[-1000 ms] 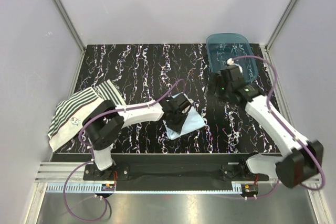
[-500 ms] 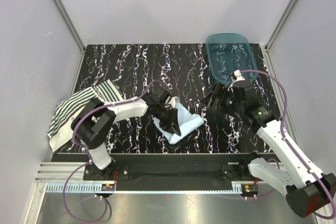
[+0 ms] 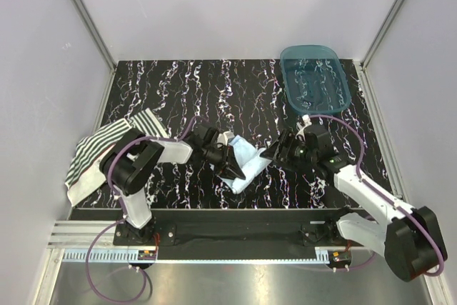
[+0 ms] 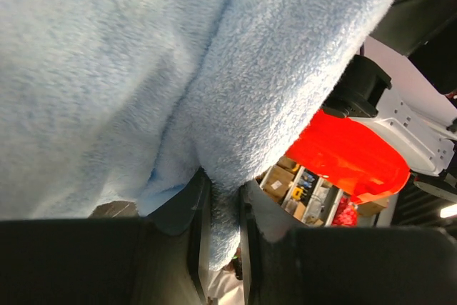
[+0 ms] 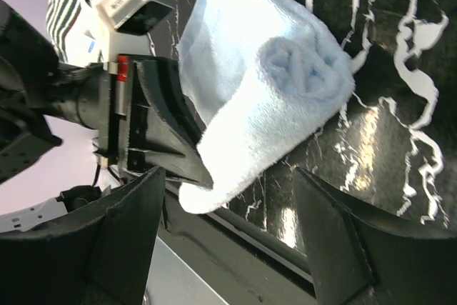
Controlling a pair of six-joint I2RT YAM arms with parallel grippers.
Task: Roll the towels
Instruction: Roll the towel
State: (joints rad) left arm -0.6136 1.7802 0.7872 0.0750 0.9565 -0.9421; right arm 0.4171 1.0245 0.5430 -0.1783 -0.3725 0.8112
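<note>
Plain light blue terry towel [image 3: 248, 161]: partly rolled, its spiral end shown in the right wrist view. It was laid on the black white-veined marbled table [image 3: 186, 91] near the front middle, between the two grippers.

Left gripper [image 3: 234, 167]: was found clenched on an edge fold of that towel, the cloth pinched between its fingers [image 4: 198, 241].

Right gripper [image 3: 273, 153]: was found released, jaws spread wide, nothing held, pointed at the roll from just beside it.

Dark green-and-white striped towel [image 3: 100, 151]: was spread at the table's left edge, well apart from both grippers.

Translucent teal plastic tub [image 3: 314, 80]: was set at the far right corner.
</note>
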